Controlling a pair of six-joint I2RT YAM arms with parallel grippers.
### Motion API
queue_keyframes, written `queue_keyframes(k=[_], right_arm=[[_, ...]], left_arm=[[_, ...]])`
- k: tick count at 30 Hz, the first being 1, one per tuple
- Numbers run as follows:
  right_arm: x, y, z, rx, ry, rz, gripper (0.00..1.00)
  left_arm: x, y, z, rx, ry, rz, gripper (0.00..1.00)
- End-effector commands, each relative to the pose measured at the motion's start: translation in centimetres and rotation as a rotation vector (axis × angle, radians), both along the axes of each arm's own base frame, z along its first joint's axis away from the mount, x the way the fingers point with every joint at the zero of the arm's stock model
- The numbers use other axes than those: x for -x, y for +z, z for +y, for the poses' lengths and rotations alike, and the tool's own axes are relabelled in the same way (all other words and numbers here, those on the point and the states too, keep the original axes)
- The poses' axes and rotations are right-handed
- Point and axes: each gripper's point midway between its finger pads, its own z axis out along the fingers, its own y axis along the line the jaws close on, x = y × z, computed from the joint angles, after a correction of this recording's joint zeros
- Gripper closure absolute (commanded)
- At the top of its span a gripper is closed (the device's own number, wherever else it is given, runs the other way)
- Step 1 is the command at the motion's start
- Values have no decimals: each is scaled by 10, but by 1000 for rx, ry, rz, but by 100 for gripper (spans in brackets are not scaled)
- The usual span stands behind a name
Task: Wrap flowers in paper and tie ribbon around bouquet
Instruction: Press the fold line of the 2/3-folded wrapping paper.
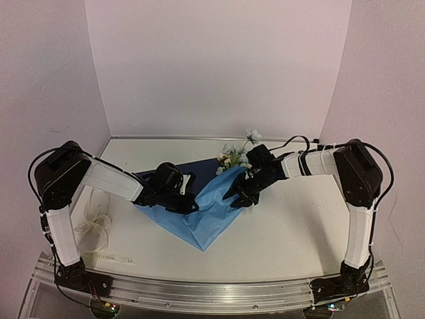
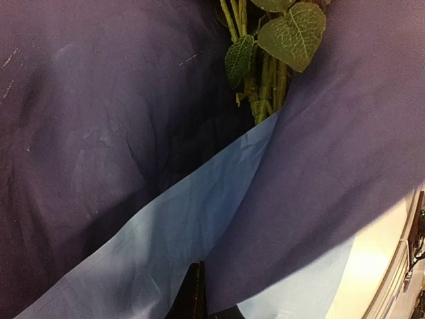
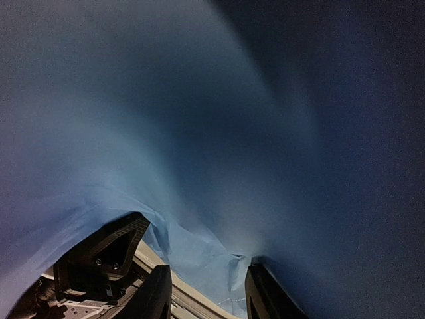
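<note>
Top view only: both arms meet over the paper (image 1: pixel 199 216). It lies mid-table as a kite-like shape with its point toward the near edge.
Ribbon: the ribbon (image 1: pixel 98 224) lies in loose cream loops beside the left arm, well apart from the sheet. A flat stretch with dark printing lies close to the near edge.
Flowers: the flowers (image 1: pixel 238 156) rest at the paper's far corner, with white and cream blooms sticking out past it toward the back wall.
Left wrist only: thin green stems (image 2: pixel 265 93) and veined, heart-shaped leaves (image 2: pixel 292 33) are tucked between folds of paper.
Paper faces: one is dark blue and matte, the other light blue. The light face is finely creased where a flap crosses the dark one.
Left gripper: the left gripper (image 1: pixel 184 199) is closed tight at the sheet's left side. Its own camera shows only a dark sliver of finger (image 2: pixel 196 296) where the light flap comes down. Whether it pinches the sheet cannot be told.
Right gripper: the right gripper (image 1: pixel 240 196) is partly open at the right side. Its black fingers (image 3: pixel 156 292) stand apart, and the paper's light edge hangs into the gap unpinched.
Right wrist only: paper billows over the lens, soft and blurred.
Table: the table (image 1: pixel 285 232) is smooth and cream.
</note>
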Motion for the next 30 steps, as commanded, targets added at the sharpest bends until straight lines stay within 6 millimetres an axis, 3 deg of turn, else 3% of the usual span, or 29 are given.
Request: queue_keyframes(k=[1,8,12,15,19,23,30], right_arm=[[-15,2,7,-13,-15,-43,61],[-18,12,9,-20,-6,-57,61],[-18,13,10,-20,-8,-56,61],[-19,16,12,-27,-6,-54,62],[-19,19,13,-33,-4,-51,62],[-17,20,14,-37,2,-46,62],[-7,29,12,-50,27,-45,62]], left_arm=[[-7,32,2,20,-8,-71,91],[-9,79,23,-18,33,-177,53],[7,97,26,-30,-2,-199,50],[38,95,7,-24,-112,-183,54],[71,63,-16,-14,-232,-100,71],[73,40,-24,-3,-231,-65,79],[70,1,-19,-58,-176,-12,90]])
